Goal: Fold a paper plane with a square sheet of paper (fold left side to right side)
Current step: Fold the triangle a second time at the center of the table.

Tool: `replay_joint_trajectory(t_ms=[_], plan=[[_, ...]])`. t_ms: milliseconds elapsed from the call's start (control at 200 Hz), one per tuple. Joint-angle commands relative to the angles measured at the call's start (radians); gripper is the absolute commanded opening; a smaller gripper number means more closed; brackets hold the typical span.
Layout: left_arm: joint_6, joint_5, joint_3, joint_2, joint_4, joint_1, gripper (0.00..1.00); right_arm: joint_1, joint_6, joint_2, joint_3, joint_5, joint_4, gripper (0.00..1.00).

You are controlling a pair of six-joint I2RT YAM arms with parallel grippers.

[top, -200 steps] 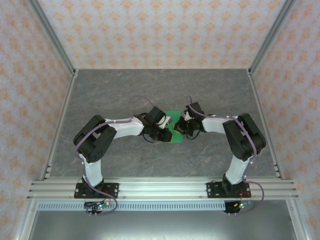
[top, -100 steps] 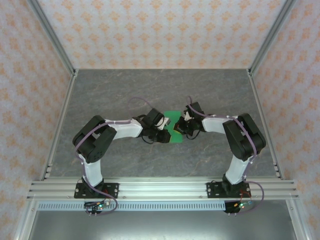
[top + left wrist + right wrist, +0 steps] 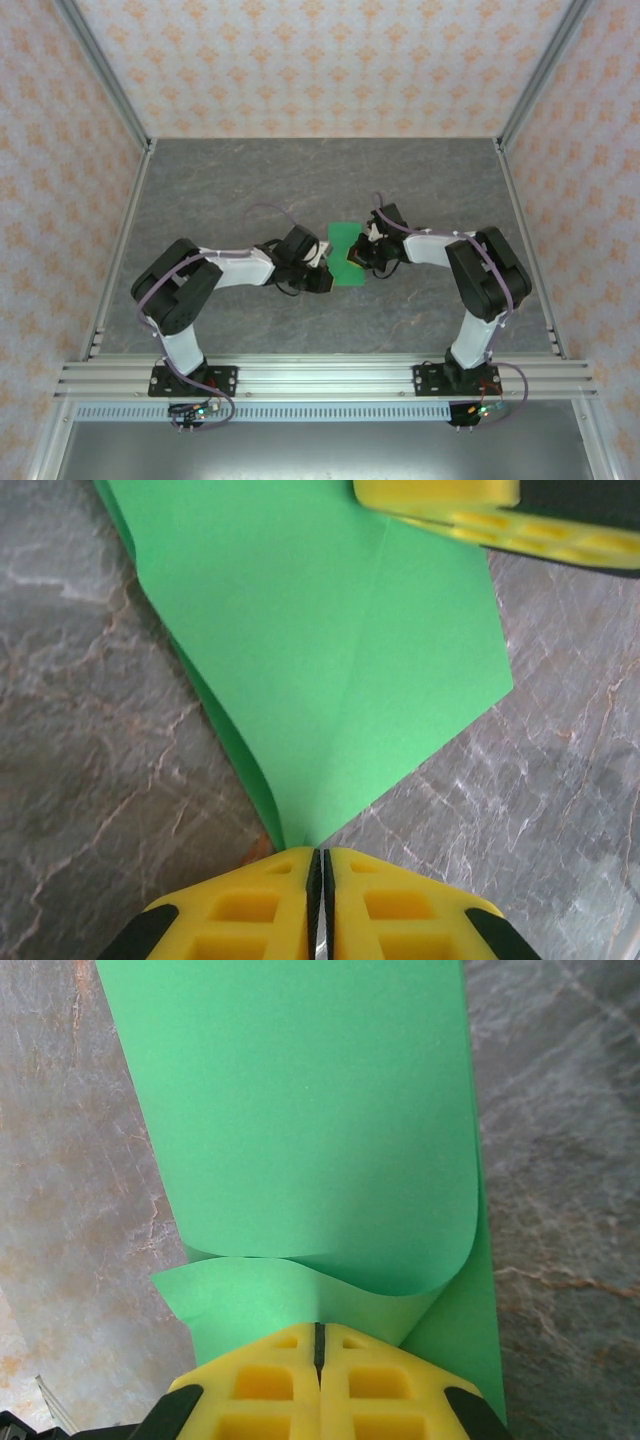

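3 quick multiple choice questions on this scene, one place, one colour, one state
1. Where is the paper? A) on the table, between the left gripper and right gripper B) against the back wall C) on the near rail
2. Its colour? A) white B) green C) red
3. The right gripper is: A) wide open B) shut on nothing C) shut on the paper
Key: A, the top view shows it flanked by both; B, bright green in every view; C, its fingers meet with the paper pinched.
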Motion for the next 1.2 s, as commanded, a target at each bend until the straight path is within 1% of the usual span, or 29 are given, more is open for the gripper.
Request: replay_joint_trajectory(t_ms=[0,150,235,400,676,891,1046,1196], plan=[[-0.003,-0.027,-0.020,-0.036,-0.133,0.004,0.13,-0.001,-0.020,0.031,0.000,0.077,-0.080,0.01],[-0.002,-0.005,0.034,-0.096,-0.149,0.025,0.13,0.000,-0.021,0.029,-0.001,0.075,-0.079,0.01],[0.005,-0.007,0.076,-0.099,-0.161,0.029,0.13,0.000,-0.020,0.028,-0.001,0.074,-0.077,0.01],[-0.003,0.022,0.135,-0.026,-0.135,0.031,0.13,0.000,-0.019,0.027,0.000,0.073,-0.078,0.01],[0.028,-0.002,0.205,0.082,-0.148,0.032,0.13,-0.001,-0.019,0.027,-0.001,0.070,-0.077,0.01],[0.034,-0.028,0.175,0.114,-0.159,0.031,0.13,-0.001,-0.022,0.003,-0.002,0.029,-0.016,0.02],[0.031,-0.044,0.132,0.117,-0.155,0.030,0.12,0.001,-0.030,-0.076,-0.007,0.010,0.006,0.02],[0.021,-0.048,0.099,0.118,-0.139,0.026,0.11,0.000,-0.022,-0.163,-0.053,0.004,0.006,0.02]])
